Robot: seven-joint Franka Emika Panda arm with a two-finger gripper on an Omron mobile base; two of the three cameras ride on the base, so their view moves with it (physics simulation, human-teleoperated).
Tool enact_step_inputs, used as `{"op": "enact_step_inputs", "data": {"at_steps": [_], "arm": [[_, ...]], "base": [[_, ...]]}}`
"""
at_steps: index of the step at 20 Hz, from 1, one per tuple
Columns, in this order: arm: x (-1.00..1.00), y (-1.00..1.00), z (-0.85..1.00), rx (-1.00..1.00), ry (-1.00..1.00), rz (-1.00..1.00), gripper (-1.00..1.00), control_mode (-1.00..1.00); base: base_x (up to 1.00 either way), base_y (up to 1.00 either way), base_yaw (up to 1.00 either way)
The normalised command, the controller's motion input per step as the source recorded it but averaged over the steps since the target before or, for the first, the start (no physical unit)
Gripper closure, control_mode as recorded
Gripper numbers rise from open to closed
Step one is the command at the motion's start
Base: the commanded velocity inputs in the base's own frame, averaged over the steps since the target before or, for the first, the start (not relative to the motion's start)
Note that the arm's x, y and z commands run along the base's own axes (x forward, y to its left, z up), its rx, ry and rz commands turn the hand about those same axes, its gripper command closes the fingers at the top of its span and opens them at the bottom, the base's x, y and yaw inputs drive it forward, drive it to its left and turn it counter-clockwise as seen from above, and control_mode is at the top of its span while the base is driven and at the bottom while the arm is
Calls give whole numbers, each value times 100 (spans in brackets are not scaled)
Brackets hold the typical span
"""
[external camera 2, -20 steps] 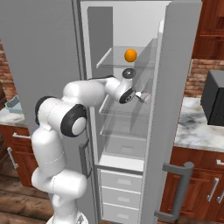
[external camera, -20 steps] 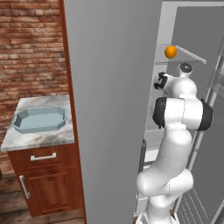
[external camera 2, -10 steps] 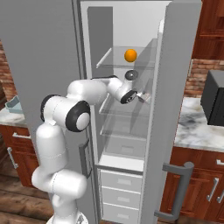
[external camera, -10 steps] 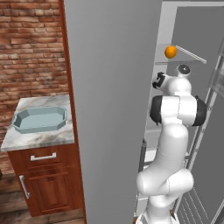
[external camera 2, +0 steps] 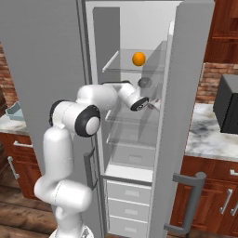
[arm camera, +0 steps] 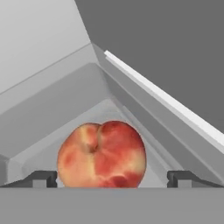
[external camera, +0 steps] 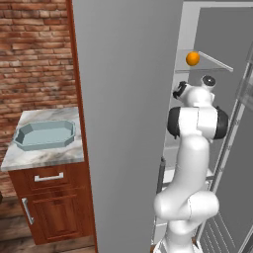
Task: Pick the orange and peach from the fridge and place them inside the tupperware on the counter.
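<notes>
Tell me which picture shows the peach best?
The hand view. There the peach is big and close, sitting between the two wide-apart fingertips of the gripper, red and yellow with a dimple on top. In both base views I can't make it out; the arm reaches into the fridge there.

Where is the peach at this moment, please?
In the hand view, the peach sits centred between the open hand's fingertips, inside the fridge.

Arm stretched forward and bent — pincer tips spread wide.
</notes>
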Motion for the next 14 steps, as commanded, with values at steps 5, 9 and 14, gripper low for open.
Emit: {"op": "enact_step_inputs", "data": {"at_steps": [5, 9, 14], "arm": [[25, -9, -7, 1, 0, 2, -100, -100], [23, -2, -7, 3, 0, 2, -100, -100], [10, 0, -15, 0, 0, 3, -100, -100]], "base": [[0, 0, 0], [0, 0, 0], [0, 0, 0]]}}
